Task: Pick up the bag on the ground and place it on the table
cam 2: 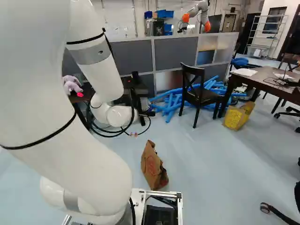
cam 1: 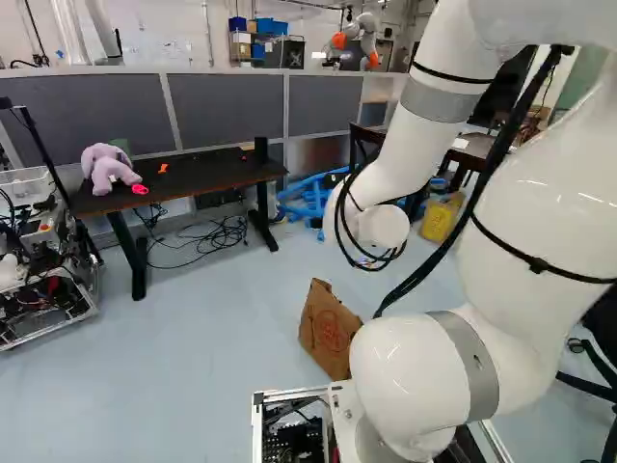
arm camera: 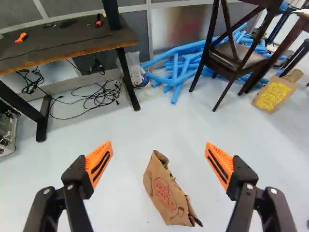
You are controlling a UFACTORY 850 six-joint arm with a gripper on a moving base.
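Note:
A brown paper bag with red print stands on the floor just ahead of the base, seen in the left base view (cam 1: 329, 330), the right base view (cam 2: 153, 166) and the wrist view (arm camera: 167, 192). In the wrist view my gripper (arm camera: 159, 164) is open, its orange pads wide apart. The bag shows between the two fingers but lower down on the floor, touched by neither. Both base views have the gripper hidden behind the arm. A dark table (cam 1: 193, 181) with a lilac plush toy (cam 1: 106, 168) on it stands against the grey partitions.
A dark chair (cam 2: 199, 91) stands by blue tubes (cam 2: 171, 101). A second table (cam 2: 267, 79) and a yellow-printed bag (cam 2: 238, 116) are at the right of the right base view. Cables (arm camera: 99, 96) lie under the dark table. Another robot (cam 2: 196, 14) is behind the partitions.

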